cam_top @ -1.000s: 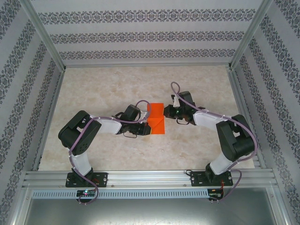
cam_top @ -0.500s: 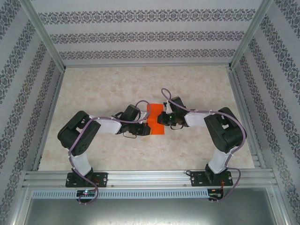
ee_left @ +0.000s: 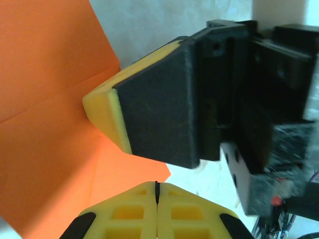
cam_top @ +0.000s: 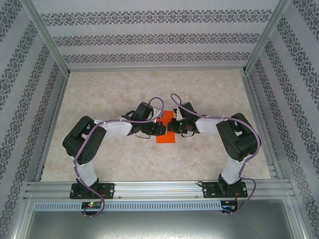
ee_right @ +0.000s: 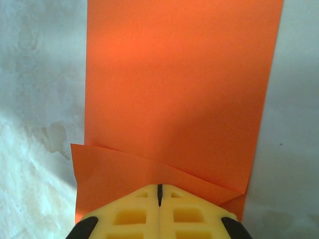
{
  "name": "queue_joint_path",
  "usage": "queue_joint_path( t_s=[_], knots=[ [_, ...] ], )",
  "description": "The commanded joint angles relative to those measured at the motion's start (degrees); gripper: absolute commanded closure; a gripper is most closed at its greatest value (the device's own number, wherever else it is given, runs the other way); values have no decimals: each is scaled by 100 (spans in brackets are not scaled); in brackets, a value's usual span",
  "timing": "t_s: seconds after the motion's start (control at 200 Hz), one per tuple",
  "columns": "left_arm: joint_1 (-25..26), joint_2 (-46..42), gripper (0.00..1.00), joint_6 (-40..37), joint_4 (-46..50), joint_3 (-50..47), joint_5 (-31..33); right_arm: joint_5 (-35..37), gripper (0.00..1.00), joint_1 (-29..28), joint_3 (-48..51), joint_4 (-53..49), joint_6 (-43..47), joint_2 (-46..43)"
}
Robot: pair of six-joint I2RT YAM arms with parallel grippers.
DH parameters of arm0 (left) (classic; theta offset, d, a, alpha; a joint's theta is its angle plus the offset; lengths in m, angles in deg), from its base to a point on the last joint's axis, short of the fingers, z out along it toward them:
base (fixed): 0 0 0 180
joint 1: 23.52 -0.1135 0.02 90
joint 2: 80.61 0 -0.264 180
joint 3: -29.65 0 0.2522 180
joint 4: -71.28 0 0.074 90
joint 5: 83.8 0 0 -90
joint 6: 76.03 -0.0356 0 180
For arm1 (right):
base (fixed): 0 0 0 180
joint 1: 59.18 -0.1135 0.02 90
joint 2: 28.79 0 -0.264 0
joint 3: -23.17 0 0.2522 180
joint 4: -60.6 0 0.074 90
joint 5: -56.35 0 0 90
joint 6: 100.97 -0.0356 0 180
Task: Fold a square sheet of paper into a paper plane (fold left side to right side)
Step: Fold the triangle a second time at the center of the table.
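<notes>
Square sheet of paper point(ee_right: 179, 89) is seen folded into a narrow bright orange strip with overlapped flaps; left gripper point(ee_left: 157, 206) and right gripper point(ee_right: 159, 199) are closed tight over it, nothing grasped.

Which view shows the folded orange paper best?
Right wrist: the orange paper runs up the frame as a strip, both side edges and a folded flap clear. Left wrist catches a creased part, partly blocked; top external, a small half-covered patch.

arms point(cam_top: 119, 130): black joints, white links | cables point(cam_top: 158, 101): lilac, looped | claw fingers point(ee_right: 129, 216): yellow, waffle-cut, black-backed
</notes>
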State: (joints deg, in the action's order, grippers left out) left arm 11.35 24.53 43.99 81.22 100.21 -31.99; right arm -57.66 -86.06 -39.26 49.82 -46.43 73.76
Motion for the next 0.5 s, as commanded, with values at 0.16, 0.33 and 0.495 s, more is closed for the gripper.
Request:
queue_joint_path(
  t_s=[0.16, 0.33, 0.495],
  knots=[
    [65, 431, 93, -213, 299, 159, -119, 191, 100, -7, -90, -306, 201, 137],
    [64, 429, 93, -251, 350, 9, 27, 198, 100, -12, -131, -391, 232, 144],
    [55, 376, 93, -233, 351, -171, 70, 248, 100, -12, -158, -477, 278, 126]
  ],
)
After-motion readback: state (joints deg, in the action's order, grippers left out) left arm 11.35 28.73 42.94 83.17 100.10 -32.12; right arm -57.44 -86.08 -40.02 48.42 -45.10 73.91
